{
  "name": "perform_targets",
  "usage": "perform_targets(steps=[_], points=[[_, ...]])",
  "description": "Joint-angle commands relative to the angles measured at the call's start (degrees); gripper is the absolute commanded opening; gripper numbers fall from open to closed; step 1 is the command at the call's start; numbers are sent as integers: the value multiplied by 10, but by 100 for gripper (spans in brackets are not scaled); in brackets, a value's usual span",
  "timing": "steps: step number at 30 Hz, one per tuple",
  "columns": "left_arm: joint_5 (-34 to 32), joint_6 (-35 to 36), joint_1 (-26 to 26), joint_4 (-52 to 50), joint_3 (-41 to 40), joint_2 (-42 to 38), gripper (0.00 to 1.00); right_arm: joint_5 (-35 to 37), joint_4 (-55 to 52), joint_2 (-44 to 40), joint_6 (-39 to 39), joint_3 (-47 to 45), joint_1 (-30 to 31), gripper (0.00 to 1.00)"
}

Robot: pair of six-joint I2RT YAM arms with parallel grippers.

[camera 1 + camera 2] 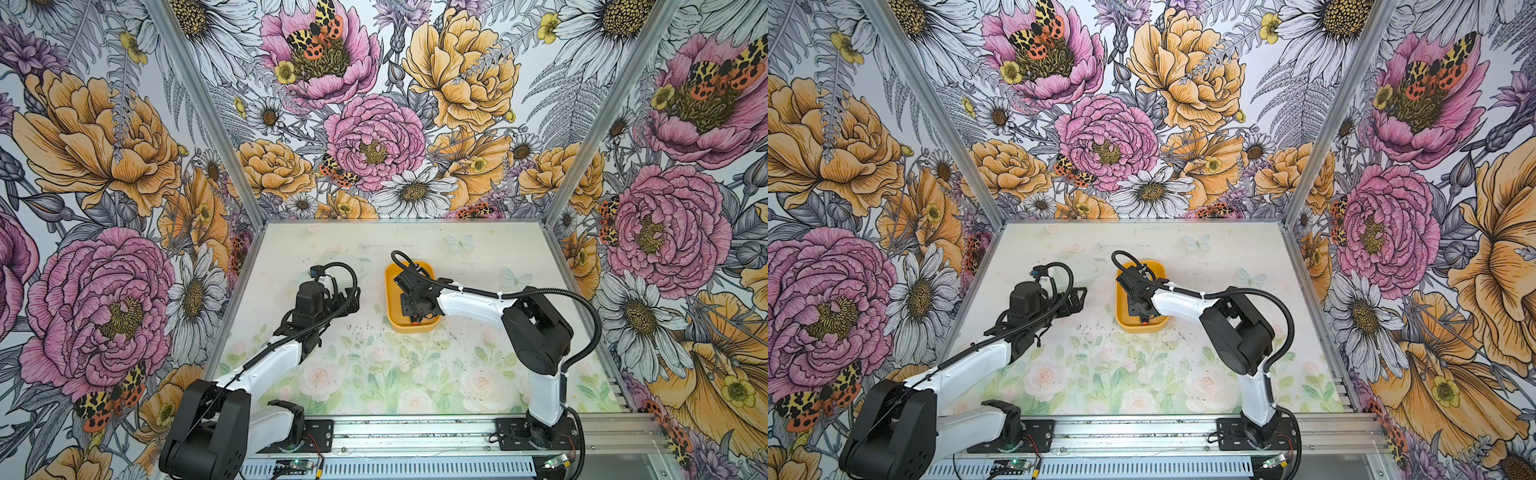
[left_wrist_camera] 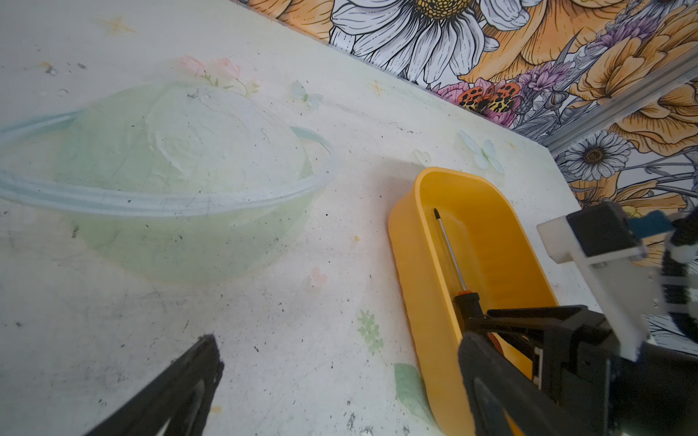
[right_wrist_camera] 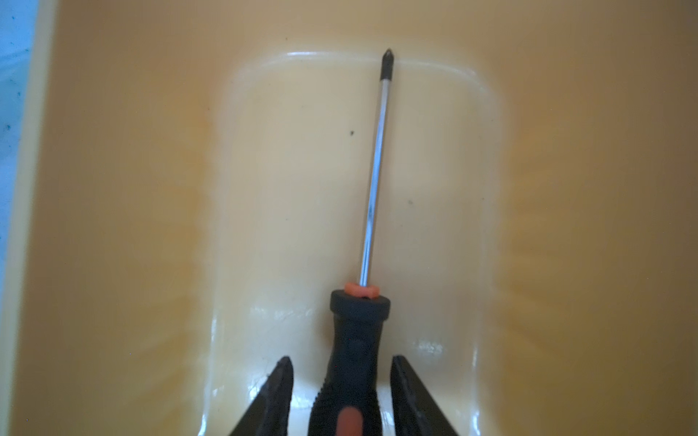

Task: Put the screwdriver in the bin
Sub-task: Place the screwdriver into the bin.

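The screwdriver, with a black handle, orange collar and thin metal shaft, lies flat on the floor of the yellow-orange bin, lengthwise. My right gripper is low inside the bin and open, one finger on each side of the handle with a gap on both sides. In both top views the right wrist covers most of the bin; only the screwdriver's orange end shows. The left wrist view shows the shaft in the bin. My left gripper is open and empty over the table, just left of the bin.
A pale green ringed shape is printed on the table left of the bin, beyond my left gripper. The flowered back wall and side walls enclose the table. The table surface carries dark specks.
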Motion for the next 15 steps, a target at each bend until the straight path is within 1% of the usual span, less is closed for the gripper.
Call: perform_targets(steps=[1,9,12,15], points=[[3,15,-1,-4,5,-9,99,-7,1,13,0,19,-5,46],[5,15,0,-6,6,-9,99,-10,0,-2,-11,16,-5,48],[4,21,-1,-13,11,-11,99,-20,-2,-19,-41,14,-5,49],[-1,35,0,-30,23,-17,99,-30,-6,-46,-97,8,-6,51]])
